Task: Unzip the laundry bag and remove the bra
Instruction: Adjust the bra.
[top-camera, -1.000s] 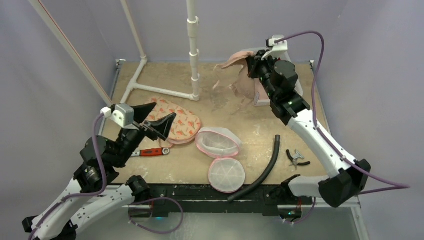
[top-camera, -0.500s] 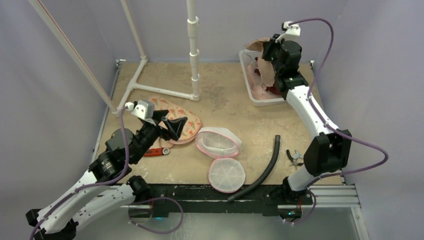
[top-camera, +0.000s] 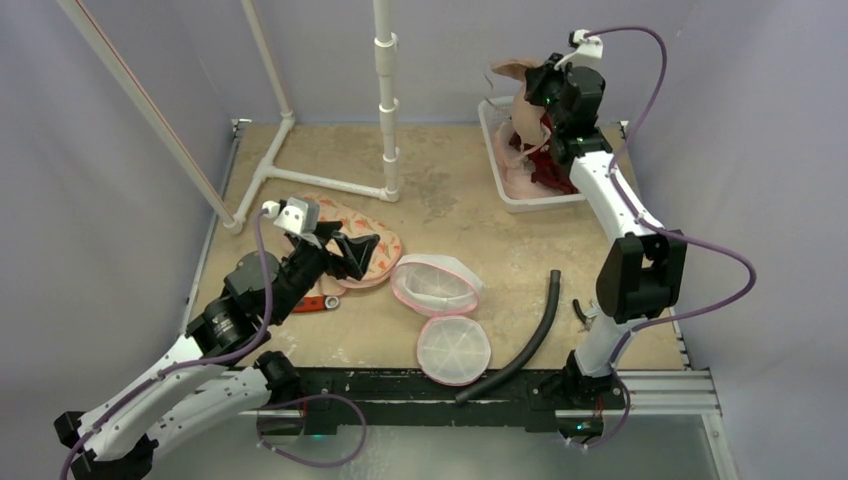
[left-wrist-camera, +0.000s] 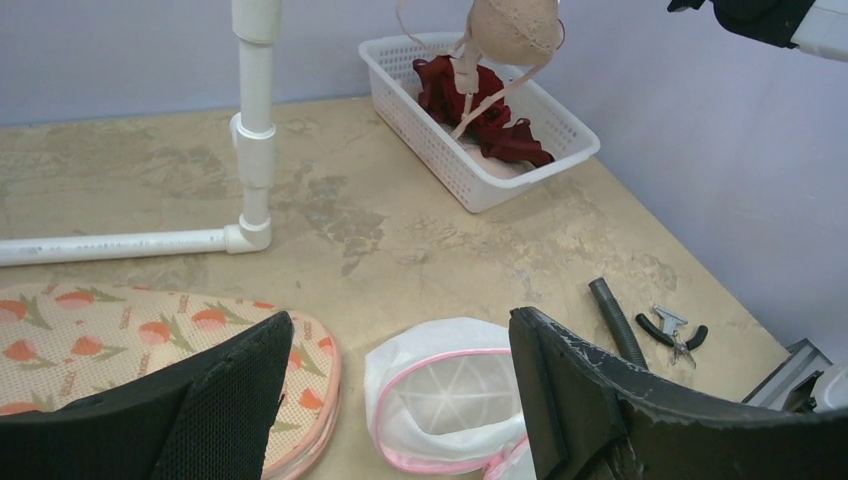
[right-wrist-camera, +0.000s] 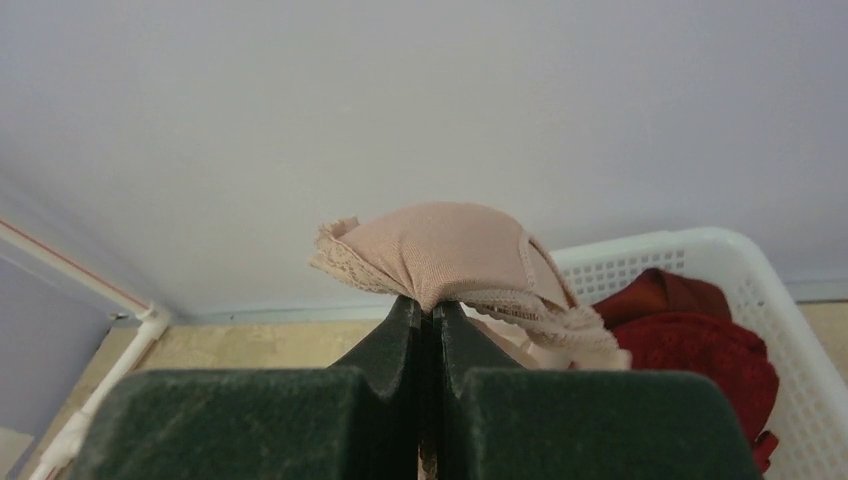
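Note:
The white mesh laundry bag with pink trim lies unzipped at mid-table, its round lid flapped open toward the front. It also shows in the left wrist view as the laundry bag. My left gripper hovers just left of it, open with nothing between the fingers. At the back right, my right gripper is shut on the beige bra. The bra hangs above a white basket, straps dangling.
Dark red garments lie in the basket. A tulip-print pouch and a red-handled wrench lie by the left gripper. A black hose and pliers lie front right. A white PVC frame stands at the back.
The right arm swung the bra right and back, from over the table to above the basket. The left gripper shifted a little toward the bag, still open.

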